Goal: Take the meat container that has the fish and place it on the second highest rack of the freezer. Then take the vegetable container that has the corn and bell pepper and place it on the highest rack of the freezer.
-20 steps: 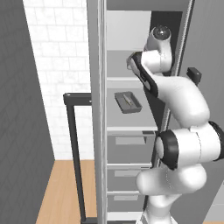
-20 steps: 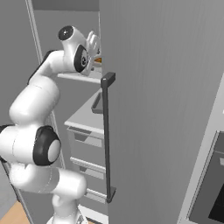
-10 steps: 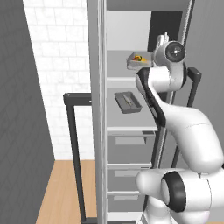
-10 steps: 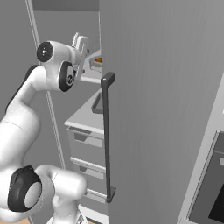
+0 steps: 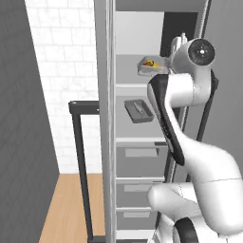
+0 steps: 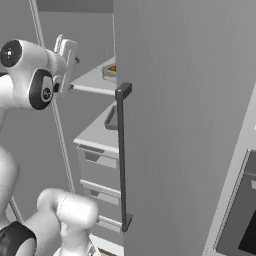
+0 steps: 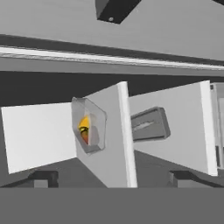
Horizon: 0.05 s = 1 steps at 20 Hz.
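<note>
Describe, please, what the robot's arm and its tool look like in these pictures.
The arm is glossy white, built of rounded, bulbous segments with dark grey or black bands at the joints. A round dark cap with a small white centre sits on its uppermost joint. No cables or markings show. The tool is a pale, boxy white hand; in the hand view its fingertips are small and dark grey.

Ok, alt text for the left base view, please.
An open freezer holds a clear container with corn on its highest rack and a grey tray with the fish on the shelf below. The white arm is raised beside them, its jaws empty.
</note>
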Available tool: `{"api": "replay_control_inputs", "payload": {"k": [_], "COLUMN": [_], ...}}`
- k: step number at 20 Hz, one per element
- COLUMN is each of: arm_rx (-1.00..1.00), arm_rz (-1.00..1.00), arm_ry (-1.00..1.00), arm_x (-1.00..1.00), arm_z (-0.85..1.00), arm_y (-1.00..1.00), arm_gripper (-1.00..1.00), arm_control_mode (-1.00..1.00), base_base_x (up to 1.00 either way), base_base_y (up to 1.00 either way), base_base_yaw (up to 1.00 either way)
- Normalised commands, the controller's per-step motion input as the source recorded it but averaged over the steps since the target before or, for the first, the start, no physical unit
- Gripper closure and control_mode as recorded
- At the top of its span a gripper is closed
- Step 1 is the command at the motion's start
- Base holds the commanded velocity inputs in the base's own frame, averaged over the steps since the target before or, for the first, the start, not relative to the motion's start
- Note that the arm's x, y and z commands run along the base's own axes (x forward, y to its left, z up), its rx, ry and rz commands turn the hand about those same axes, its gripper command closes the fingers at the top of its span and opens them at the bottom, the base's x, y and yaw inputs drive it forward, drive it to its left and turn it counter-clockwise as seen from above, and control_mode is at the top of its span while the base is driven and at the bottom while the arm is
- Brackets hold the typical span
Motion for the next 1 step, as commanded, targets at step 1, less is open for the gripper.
{"api": "replay_control_inputs", "payload": {"k": [1], "arm_rx": [0.0], "arm_rz": [0.05], "arm_ry": [0.16], "arm_x": [-0.96], "arm_z": [-0.08], "arm_y": [0.02], "arm_gripper": [-1.0], "arm_control_mode": [-1.0], "base_base_x": [0.0], "base_base_y": [0.0], "base_base_yaw": [0.0]}}
